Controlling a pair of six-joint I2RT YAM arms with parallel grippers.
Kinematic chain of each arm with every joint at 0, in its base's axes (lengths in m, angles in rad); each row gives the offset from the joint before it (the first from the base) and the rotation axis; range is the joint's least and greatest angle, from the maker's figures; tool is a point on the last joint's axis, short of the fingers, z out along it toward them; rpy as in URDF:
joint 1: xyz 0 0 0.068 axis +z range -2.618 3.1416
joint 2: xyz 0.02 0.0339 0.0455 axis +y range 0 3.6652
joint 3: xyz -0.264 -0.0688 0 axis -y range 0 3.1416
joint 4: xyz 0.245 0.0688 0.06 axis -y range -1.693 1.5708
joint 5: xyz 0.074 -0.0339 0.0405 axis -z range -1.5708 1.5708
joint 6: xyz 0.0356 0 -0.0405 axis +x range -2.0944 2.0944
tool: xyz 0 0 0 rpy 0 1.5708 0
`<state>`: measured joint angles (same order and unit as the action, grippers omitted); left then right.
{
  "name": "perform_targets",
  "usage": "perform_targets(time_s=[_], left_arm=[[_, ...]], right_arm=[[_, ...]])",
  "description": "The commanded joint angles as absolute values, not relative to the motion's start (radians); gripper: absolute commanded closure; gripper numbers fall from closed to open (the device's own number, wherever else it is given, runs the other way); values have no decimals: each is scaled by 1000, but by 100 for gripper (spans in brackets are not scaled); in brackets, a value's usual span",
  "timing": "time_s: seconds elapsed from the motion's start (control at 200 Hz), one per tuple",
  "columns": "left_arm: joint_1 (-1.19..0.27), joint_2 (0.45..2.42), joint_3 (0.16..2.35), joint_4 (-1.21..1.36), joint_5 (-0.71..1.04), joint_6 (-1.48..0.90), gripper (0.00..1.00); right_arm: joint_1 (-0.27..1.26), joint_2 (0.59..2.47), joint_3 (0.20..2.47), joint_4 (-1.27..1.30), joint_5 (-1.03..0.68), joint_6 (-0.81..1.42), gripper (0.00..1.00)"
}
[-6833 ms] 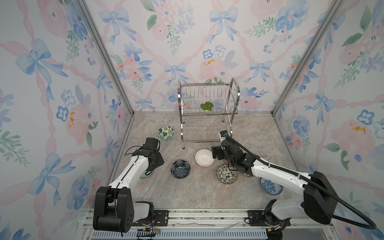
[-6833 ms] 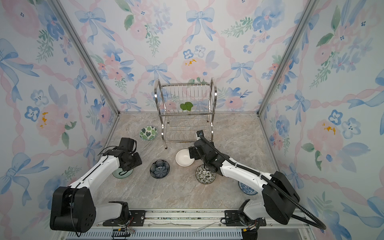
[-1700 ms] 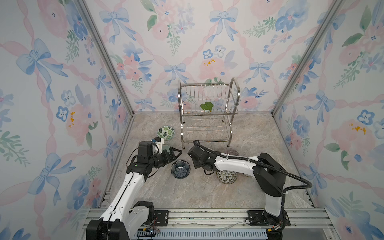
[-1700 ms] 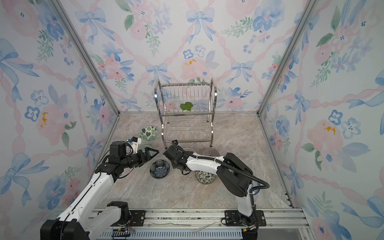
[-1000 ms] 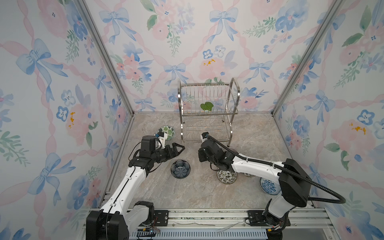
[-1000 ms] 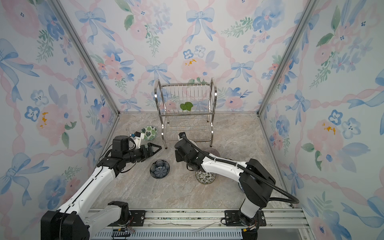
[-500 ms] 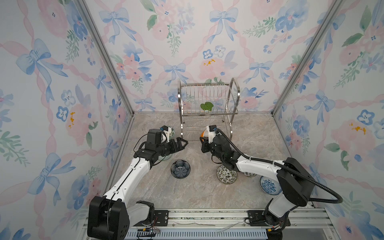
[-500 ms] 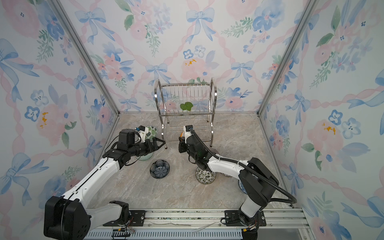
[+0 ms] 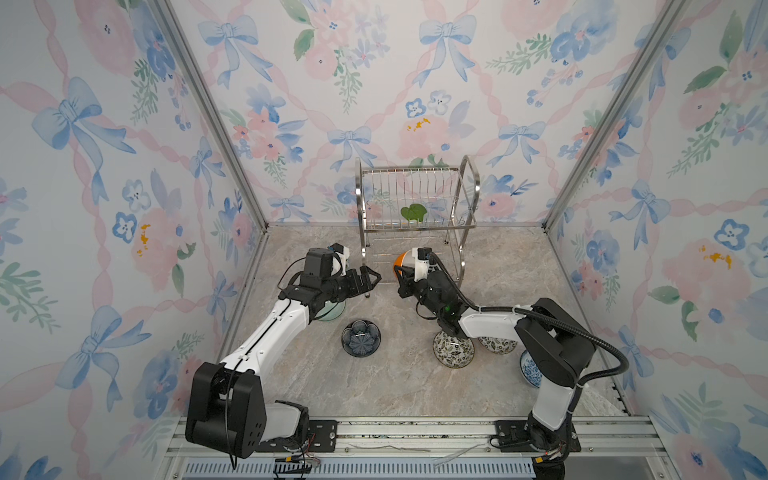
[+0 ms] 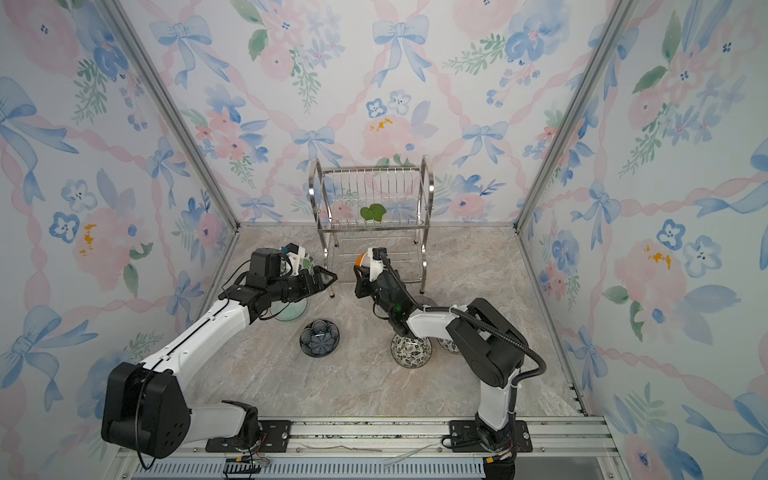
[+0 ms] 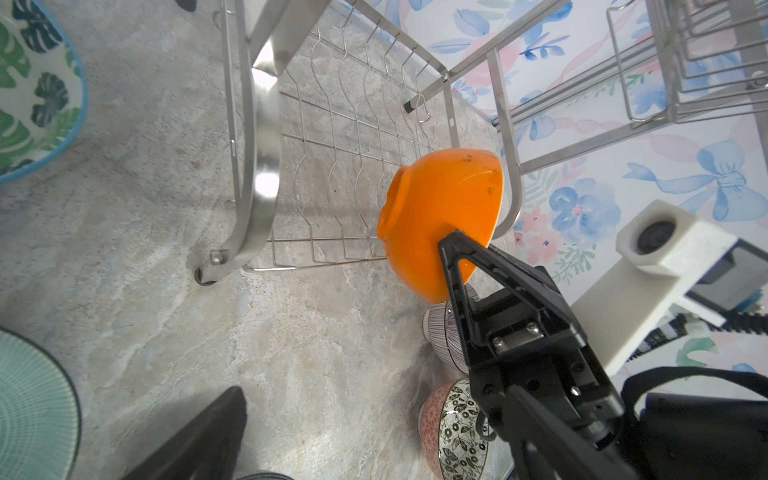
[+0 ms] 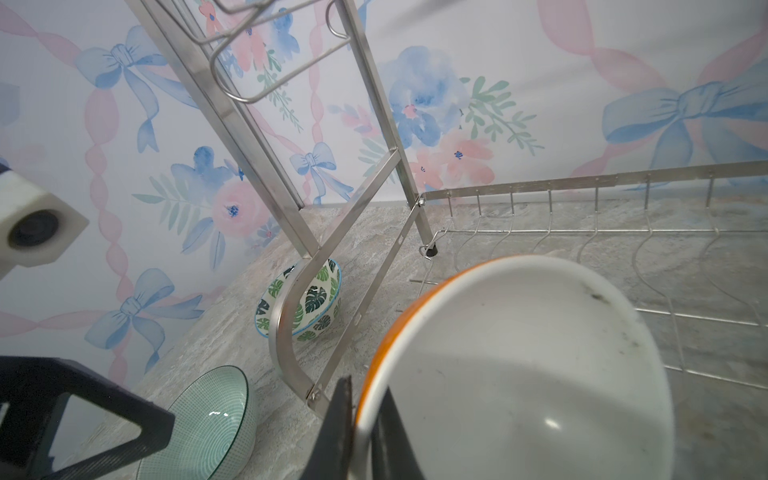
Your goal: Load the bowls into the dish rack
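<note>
The dish rack [image 9: 473, 183] [image 10: 424, 183] stands at the back wall. My right gripper [image 9: 405, 272] [image 10: 360, 277] [image 12: 365, 415] is shut on the rim of the white bowl with the orange outside [image 9: 403, 261] [image 10: 360, 258] [image 11: 444, 208] [image 12: 519, 353]. The bowl is tipped on edge, above the floor at the front of the rack's lower tier [image 11: 332, 166]. To its left my left gripper [image 9: 372, 279] [image 10: 328, 278] hangs open and empty near the rack's front left leg [image 11: 232, 249]. A green-leaf bowl [image 11: 37, 95] [image 12: 316, 299] sits left of the rack.
A pale green bowl [image 9: 332, 309] [image 12: 199, 424] lies under my left wrist. On the floor sit a dark blue flower bowl [image 9: 360, 337], two black-white leaf bowls [image 9: 453, 351] [image 9: 498, 345] and a blue-white bowl [image 9: 528, 368]. A green leaf shape [image 9: 414, 213] shows on the rack's upper tier.
My right gripper has lifted the orange bowl and carried it back to the rack's lower tier. My left arm has swung toward the rack's front left leg, still open.
</note>
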<state>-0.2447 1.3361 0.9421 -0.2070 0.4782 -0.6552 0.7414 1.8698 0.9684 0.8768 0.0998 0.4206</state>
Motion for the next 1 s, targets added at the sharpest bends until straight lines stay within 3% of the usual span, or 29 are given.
perform_targets(time_s=[0.0,0.175,0.995], left_arm=[[-253,1369,970,-192,462,-651,2],[-259,1413,998,-189,461,-651,2],[-270,1480,1063,-191,492,-624,2]], right_arm=[[705,1923,1003,1046,45,456,100],[666,2020,1049,1187,-17,521,100],[603,2327,1440,1213,-199,735,100]])
